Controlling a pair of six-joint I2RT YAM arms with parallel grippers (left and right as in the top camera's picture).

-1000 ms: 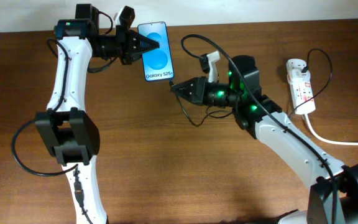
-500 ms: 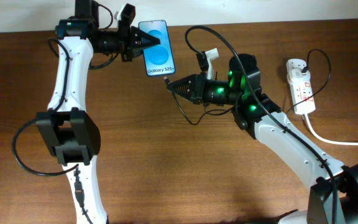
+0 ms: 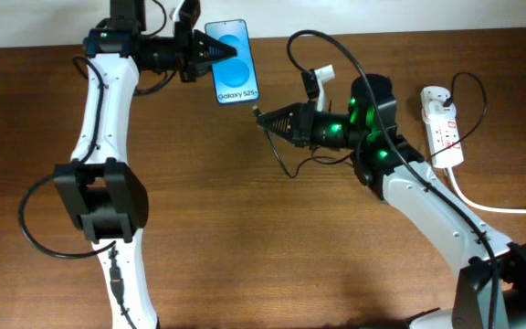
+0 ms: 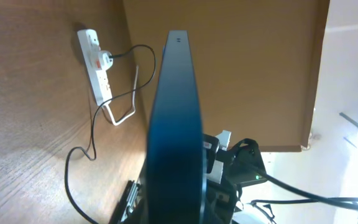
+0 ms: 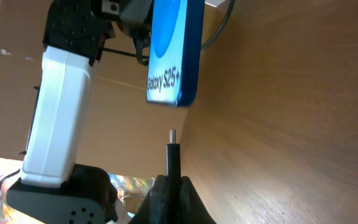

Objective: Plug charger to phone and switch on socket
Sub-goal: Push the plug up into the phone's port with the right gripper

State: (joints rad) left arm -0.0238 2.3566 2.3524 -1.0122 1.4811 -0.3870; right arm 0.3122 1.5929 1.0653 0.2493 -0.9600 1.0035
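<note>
My left gripper is shut on the phone, holding it above the table at the back with its blue screen up. The left wrist view shows the phone edge-on between the jaws. My right gripper is shut on the charger plug, whose metal tip points at the phone's lower edge, a small gap apart. The thin black charger cable loops below the right gripper. The socket lies at the right with a white plug in it.
The socket's thick white lead runs off to the right edge. Both arms' black cables run along their forearms to the wrists. The socket and thin cable also show in the left wrist view.
My left gripper has moved the phone a little toward the back. My right gripper with the charger plug has shifted right and up, staying just below the phone's lower edge.
</note>
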